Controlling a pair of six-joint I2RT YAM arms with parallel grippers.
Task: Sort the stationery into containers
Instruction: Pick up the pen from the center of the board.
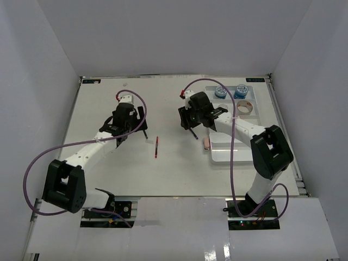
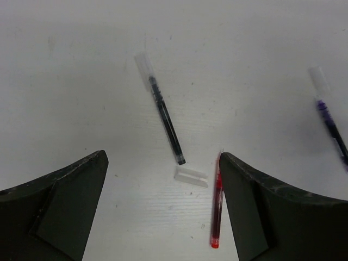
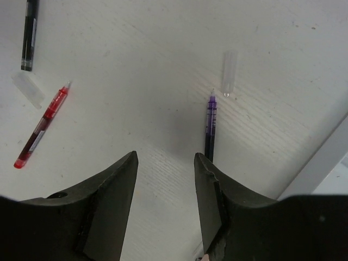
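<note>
Near the middle of the table lies a red pen, with nothing touching it. In the top view the left gripper hovers up and left of the red pen. Its fingers are spread wide and hold nothing. In the left wrist view the red pen sits close against the inner edge of the right-hand finger; I cannot tell if they touch. A black pen lies up and left of the red pen. A loose clear cap rests just left of the red pen, below the black pen's tip.

In the top view the right gripper hangs up and right of the red pen. Its fingers stand a narrow gap apart, with bare table between them. A purple pen lies well right of the red pen, its lower end running behind the right-hand finger. A second clear cap lies just beyond its tip.

Farther right of the red pen stands the white tray. It holds two blue tubs and a tape roll at its far end. A pink eraser lies on the table between the red pen and the tray, just beside the tray's edge.
</note>
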